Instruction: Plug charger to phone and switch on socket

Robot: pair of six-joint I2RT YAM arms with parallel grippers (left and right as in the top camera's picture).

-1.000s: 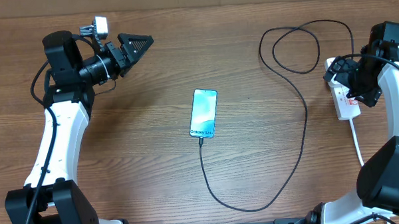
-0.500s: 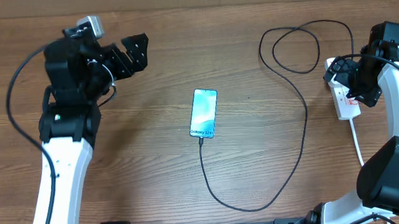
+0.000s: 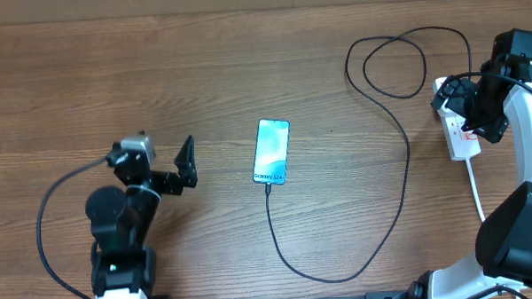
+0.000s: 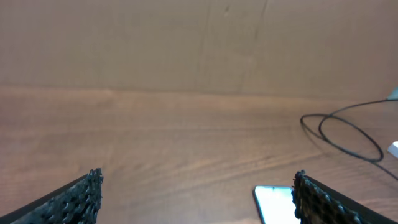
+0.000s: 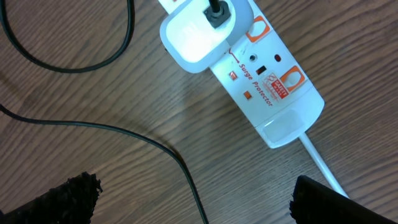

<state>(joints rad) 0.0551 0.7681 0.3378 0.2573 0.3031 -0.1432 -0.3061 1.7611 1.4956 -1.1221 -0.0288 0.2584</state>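
The phone (image 3: 272,151) lies flat mid-table with its light blue screen up, and its corner shows in the left wrist view (image 4: 272,202). The charger cable (image 3: 406,153) meets the phone's near end, loops forward, then runs back right in coils. Its black end sits in a white adapter (image 5: 198,32) on the white socket strip (image 5: 267,87), which lies at the right edge (image 3: 461,136). My left gripper (image 3: 187,161) (image 4: 198,180) is open and empty, left of the phone. My right gripper (image 3: 474,116) (image 5: 194,183) is open and empty, above the strip.
The strip's thick white cord (image 3: 477,191) runs toward the table's front right. Cable coils (image 3: 396,65) lie at the back right and show in the left wrist view (image 4: 348,130). A cable stretch (image 5: 186,168) lies on the table below my right fingers. A cardboard wall (image 4: 199,43) backs the table.
My left arm has swung from the far left back corner toward the front, and its gripper now is held high, left of the phone. The right arm, phone and cable have not moved.
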